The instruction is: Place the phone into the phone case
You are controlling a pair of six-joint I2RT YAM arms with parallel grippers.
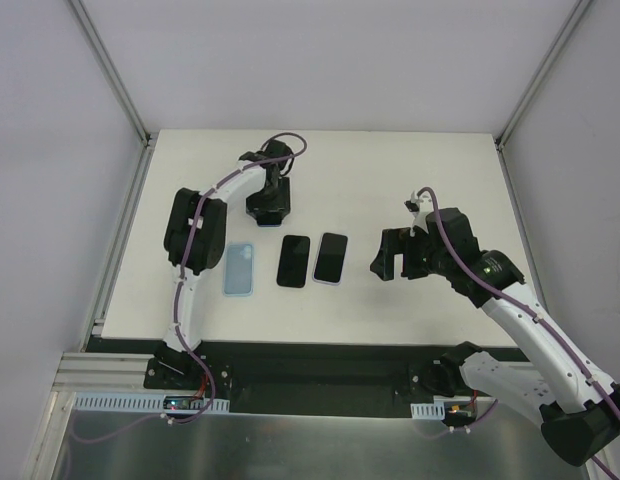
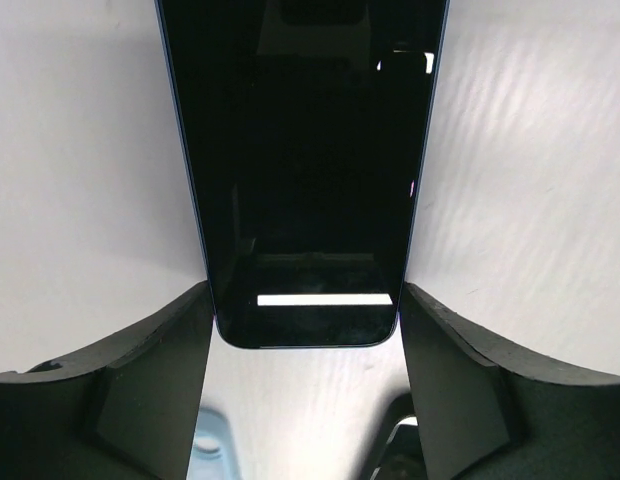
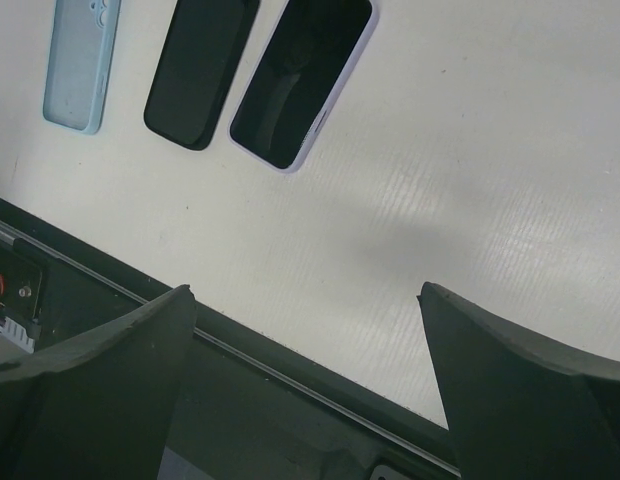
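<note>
A dark phone with a blue rim (image 2: 305, 170) sits between the fingers of my left gripper (image 2: 305, 300), which press on both long edges near its end. In the top view this gripper (image 1: 268, 212) is at the back centre of the table, and the held phone is mostly hidden under it. An empty light blue phone case (image 1: 239, 269) lies flat in front of it; it also shows in the left wrist view (image 2: 205, 450) and the right wrist view (image 3: 83, 60). My right gripper (image 1: 395, 255) is open and empty, with wide-apart jaws (image 3: 308, 300) above the right part of the table.
A black phone (image 1: 293, 260) and a phone in a lilac case (image 1: 331, 258) lie side by side to the right of the blue case; both show in the right wrist view (image 3: 200, 70) (image 3: 302, 80). The table's dark front rail (image 3: 290, 380) runs along its near edge.
</note>
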